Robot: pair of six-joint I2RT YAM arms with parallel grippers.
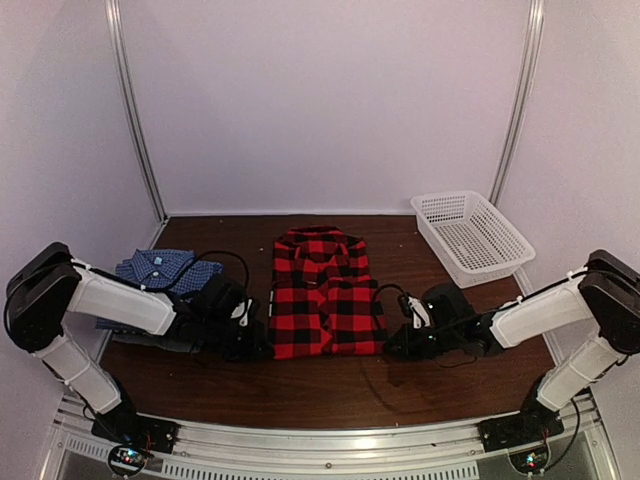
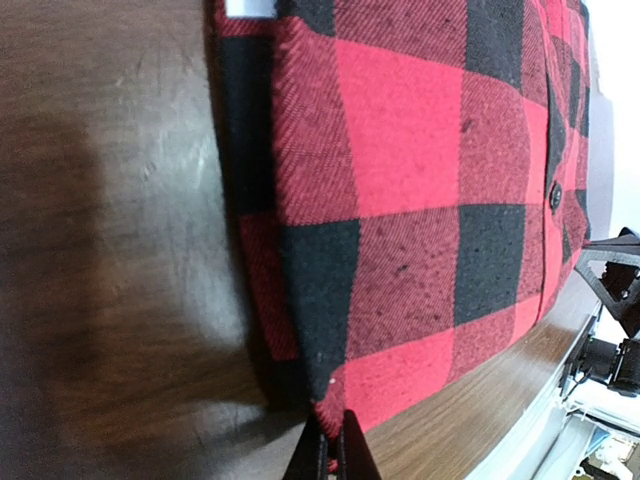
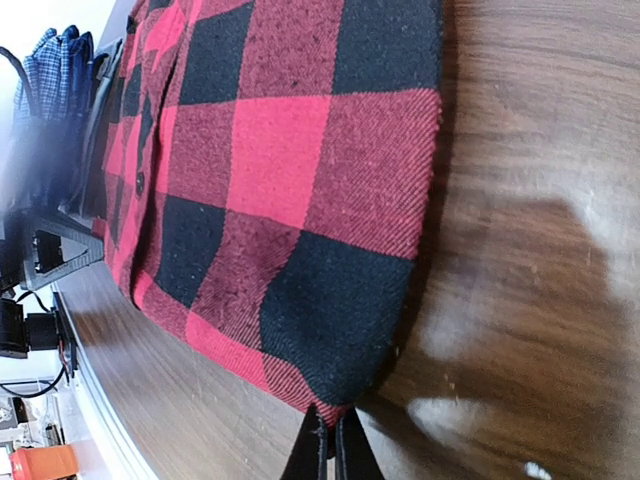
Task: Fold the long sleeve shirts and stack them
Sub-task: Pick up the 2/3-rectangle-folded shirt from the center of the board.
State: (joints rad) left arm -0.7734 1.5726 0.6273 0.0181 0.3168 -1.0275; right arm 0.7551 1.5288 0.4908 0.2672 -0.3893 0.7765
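Note:
The red-and-black plaid shirt (image 1: 325,293) lies flat in the middle of the table, sleeves folded in, collar at the far end. My left gripper (image 1: 262,340) is shut on its near left corner, which shows in the left wrist view (image 2: 330,440). My right gripper (image 1: 392,345) is shut on its near right corner, which shows in the right wrist view (image 3: 330,435). The blue checked shirt (image 1: 160,270) lies folded at the left on top of a grey shirt (image 1: 150,338). My left arm partly hides both.
A white mesh basket (image 1: 470,235) stands at the back right. The dark wooden table (image 1: 330,385) has a metal rail along its near edge. White walls close in the back and sides.

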